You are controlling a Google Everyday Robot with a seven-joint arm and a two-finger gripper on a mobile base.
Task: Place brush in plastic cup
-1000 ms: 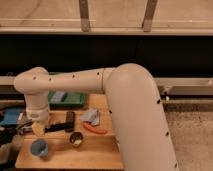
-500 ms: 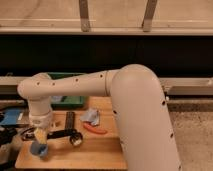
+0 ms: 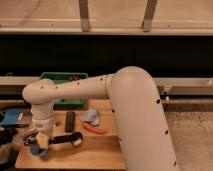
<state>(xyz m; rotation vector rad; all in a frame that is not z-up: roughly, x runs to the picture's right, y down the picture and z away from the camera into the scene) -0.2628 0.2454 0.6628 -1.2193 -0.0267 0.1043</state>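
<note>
My gripper (image 3: 42,141) hangs from the white wrist at the table's left end, right above the light-blue plastic cup (image 3: 34,149), which it partly hides. It is shut. The black bar fixed to my wrist sticks out level to the right, over the table, with its far end by the small metal tin (image 3: 77,141). The gripper's pale tip reaches the cup's rim. I cannot tell whether the brush is inside the cup.
A black remote (image 3: 70,121), a blue cloth (image 3: 92,116) and a red-orange stick (image 3: 95,130) lie on the wooden table (image 3: 95,152). A green tray (image 3: 64,77) stands behind. My bulky white arm (image 3: 135,120) covers the table's right side. Blue items (image 3: 11,119) sit at far left.
The wrist and gripper have come down and slightly forward toward the blue cup. The wrist's black bar has come down with them and is now lower, near the tin.
</note>
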